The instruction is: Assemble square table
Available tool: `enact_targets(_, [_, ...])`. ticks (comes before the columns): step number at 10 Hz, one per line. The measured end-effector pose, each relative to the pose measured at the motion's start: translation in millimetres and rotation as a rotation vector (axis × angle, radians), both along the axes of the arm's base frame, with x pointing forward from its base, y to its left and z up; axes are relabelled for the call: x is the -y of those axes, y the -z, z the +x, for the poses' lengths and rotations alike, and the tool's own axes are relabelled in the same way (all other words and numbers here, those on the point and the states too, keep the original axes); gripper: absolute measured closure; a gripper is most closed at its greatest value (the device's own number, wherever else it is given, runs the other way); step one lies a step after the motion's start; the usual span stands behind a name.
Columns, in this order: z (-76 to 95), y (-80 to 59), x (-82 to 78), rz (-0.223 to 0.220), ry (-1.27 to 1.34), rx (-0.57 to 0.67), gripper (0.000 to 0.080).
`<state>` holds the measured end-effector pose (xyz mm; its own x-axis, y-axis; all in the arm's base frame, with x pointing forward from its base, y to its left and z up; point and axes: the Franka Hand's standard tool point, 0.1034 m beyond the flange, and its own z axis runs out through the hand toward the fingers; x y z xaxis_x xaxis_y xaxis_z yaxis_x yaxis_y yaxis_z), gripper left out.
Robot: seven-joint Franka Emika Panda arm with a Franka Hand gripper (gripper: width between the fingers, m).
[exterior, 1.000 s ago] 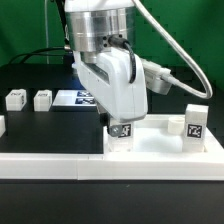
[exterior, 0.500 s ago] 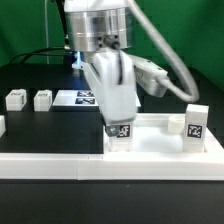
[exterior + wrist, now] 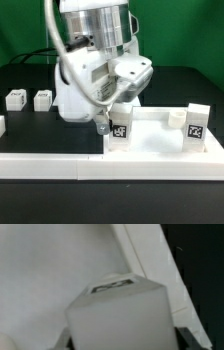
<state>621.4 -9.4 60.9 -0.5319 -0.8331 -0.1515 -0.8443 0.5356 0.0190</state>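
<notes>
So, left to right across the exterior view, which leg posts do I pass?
A loose leg post → second loose leg post → middle upright leg post → rightmost upright leg post.

Robot arm (image 3: 86, 88): glossy white moulded shells with rounded edges and soft highlights. Wrist flange (image 3: 97, 25) is a pale grey metal cylinder, finely ribbed. A light grey cable (image 3: 54, 45) loops off it, and dark fittings show at the side. The gripper (image 3: 103, 126) has a white, blocky body; its fingertip is dark, detail too small to read.
</notes>
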Motion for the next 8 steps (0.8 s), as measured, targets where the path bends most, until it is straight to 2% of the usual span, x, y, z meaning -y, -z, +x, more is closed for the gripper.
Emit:
enact_targets(2, [-3.6, 1.6, 0.6, -0.001, 0.133, -0.020, 0.0499])
enact_targets(4, [-7.7, 5.1, -0.9, 0.005, 0.146, -0.041, 0.0504])
enact_targets(6, [-8.6, 6.3, -1.0, 0.004, 0.138, -0.043, 0.0254])
enact_targets(7, [-8.8, 6.8, -1.1, 0.004, 0.137, -0.044, 0.0254])
enact_targets(8, [-8.5, 6.1, -2.1, 0.004, 0.133, -0.043, 0.0168])
